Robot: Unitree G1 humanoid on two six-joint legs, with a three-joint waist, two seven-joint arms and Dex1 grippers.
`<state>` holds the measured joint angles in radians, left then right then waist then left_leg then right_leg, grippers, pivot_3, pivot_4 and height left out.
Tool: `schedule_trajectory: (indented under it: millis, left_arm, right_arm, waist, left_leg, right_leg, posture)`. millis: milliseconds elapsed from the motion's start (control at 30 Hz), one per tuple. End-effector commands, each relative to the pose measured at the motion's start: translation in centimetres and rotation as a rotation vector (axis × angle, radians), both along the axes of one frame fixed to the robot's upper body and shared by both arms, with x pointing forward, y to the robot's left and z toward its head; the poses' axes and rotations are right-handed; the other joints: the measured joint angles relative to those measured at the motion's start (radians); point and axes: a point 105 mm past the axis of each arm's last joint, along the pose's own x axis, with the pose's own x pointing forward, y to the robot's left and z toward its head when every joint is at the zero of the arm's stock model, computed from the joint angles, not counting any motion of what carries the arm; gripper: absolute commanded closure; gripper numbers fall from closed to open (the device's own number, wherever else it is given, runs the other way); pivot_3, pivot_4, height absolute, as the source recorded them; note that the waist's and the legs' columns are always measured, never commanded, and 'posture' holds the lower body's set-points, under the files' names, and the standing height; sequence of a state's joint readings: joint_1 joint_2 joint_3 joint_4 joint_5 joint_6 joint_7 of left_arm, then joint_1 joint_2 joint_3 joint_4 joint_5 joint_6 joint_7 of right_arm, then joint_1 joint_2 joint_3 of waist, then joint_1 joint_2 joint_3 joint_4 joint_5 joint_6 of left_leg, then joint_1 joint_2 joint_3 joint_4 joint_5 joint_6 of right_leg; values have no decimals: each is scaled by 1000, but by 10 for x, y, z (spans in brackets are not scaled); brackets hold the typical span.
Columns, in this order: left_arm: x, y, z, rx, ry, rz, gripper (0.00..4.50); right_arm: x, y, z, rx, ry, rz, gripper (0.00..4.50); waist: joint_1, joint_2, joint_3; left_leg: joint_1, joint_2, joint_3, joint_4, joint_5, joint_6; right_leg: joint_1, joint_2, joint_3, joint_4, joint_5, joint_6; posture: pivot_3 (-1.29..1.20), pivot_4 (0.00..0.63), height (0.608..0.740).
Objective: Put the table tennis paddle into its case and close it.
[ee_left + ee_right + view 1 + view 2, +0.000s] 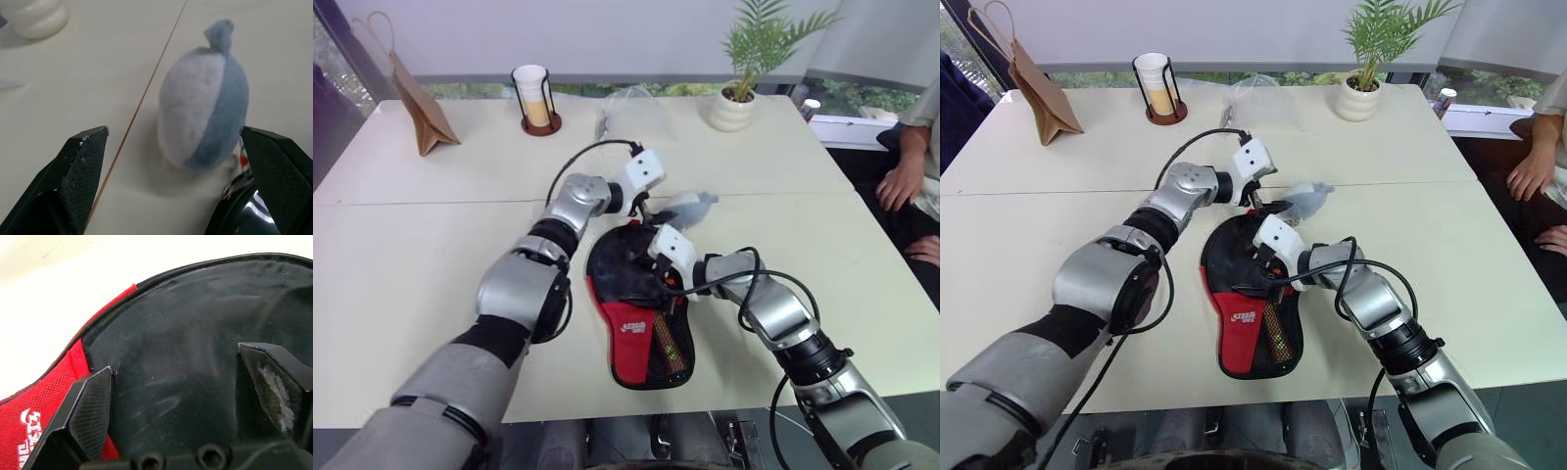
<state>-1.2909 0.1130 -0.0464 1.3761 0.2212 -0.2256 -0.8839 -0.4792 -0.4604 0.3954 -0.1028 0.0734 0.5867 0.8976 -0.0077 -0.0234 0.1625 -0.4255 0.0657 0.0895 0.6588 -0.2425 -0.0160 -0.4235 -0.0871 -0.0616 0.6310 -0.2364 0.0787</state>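
Note:
The case (631, 328) lies flat on the table in front of me, red lower panel and mesh pocket toward me, black round end away. In the right wrist view, the smooth, smudged black face of the case sits inside its red and black edge (58, 382). My right gripper (648, 277) hangs open just above that black face, holding nothing. At the case's far end my left gripper (641, 209) is open and empty, its fingers on either side of a grey fuzzy pouch (205, 112) a short way ahead.
The grey pouch (690, 207) rests just beyond the case. At the back of the table (401, 255) stand a brown paper bag (421, 108), a cup in a wire holder (535, 98), a clear plastic bag (626, 110) and a potted plant (736, 98). A person's hand (901, 181) rests at the right edge.

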Motion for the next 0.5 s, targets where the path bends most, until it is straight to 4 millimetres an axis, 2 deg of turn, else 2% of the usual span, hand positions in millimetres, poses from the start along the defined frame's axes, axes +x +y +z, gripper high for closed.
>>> schedule_trajectory:
  millis: [33,133,267,400,500]
  left_arm:
    - [4,18,21,-3,-57,-13,51]
    - [1,38,26,-15,-42,-48,51]
    - [-13,61,21,-12,0,-159,51]
    - [-28,78,9,-13,9,-238,51]
    - [-35,80,3,-24,1,-260,51]
  right_arm:
    - [-11,-31,-61,-181,189,-71,0]
    - [-9,-31,-56,-174,177,-70,0]
    - [-5,-32,-42,-154,143,-67,0]
    - [-6,-31,-16,-114,101,-58,0]
    - [-8,-34,2,-100,67,-59,0]
  waist:
    - [-1,0,0]
    - [0,0,0]
    - [0,0,0]
    - [9,1,0]
    - [17,1,0]
  left_leg:
    - [0,0,0,0,0,0]
    - [0,0,0,0,0,0]
    - [0,0,0,0,0,0]
    - [-1,0,0,1,0,0]
    - [-3,0,0,2,0,0]
  right_leg:
    - [0,0,0,0,0,0]
    - [0,0,0,0,0,0]
    - [0,0,0,0,-2,-3]
    - [0,-1,-1,0,-2,-3]
    - [-1,-2,0,0,-2,-3]
  posture:
    - [0,150,740]
    - [0,150,740]
    - [0,150,740]
    - [0,150,740]
    - [0,150,740]
